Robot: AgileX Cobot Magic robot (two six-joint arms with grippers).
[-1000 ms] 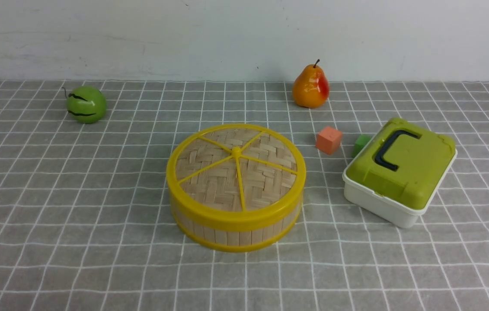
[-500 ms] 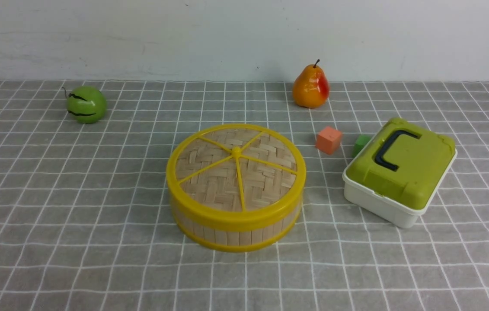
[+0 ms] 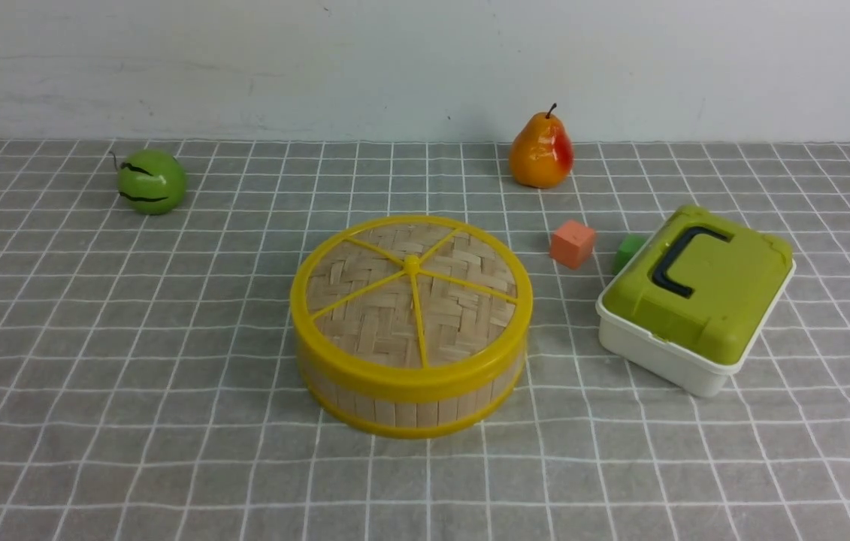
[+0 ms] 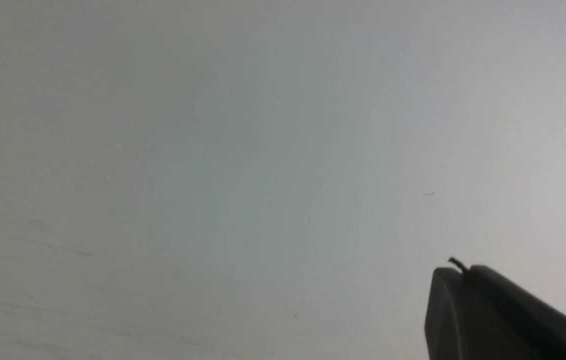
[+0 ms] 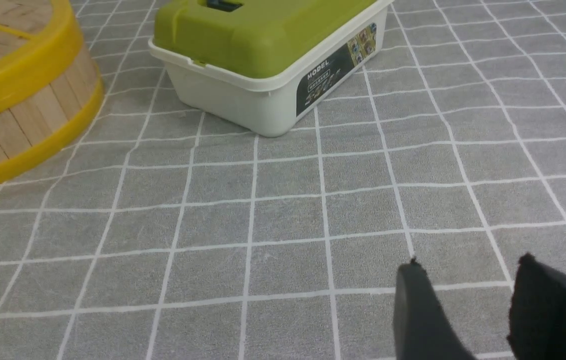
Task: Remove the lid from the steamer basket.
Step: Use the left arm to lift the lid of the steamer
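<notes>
The steamer basket (image 3: 409,406), a round tub of tan bamboo slats with yellow bands, stands mid-table. The lid (image 3: 411,293), woven bamboo with a yellow rim, spokes and a centre knob, sits flat on it. Part of both also shows in the right wrist view: the basket (image 5: 22,125) and the lid's rim (image 5: 12,80). Neither gripper shows in the front view. My right gripper (image 5: 470,265) is open and empty, low over the cloth, well off to the basket's right. My left gripper (image 4: 460,271) has its fingertips together, empty, against a blank wall.
A white box with a green lid and dark handle (image 3: 695,297) stands right of the basket, also in the right wrist view (image 5: 262,45). An orange cube (image 3: 572,243) and a green cube (image 3: 626,249) lie behind. A pear (image 3: 540,152) and a green watermelon (image 3: 150,181) sit far back.
A dark bit at the front view's lower left corner one second ago has left the picture. The basket, the lid and the other objects have not moved.
</notes>
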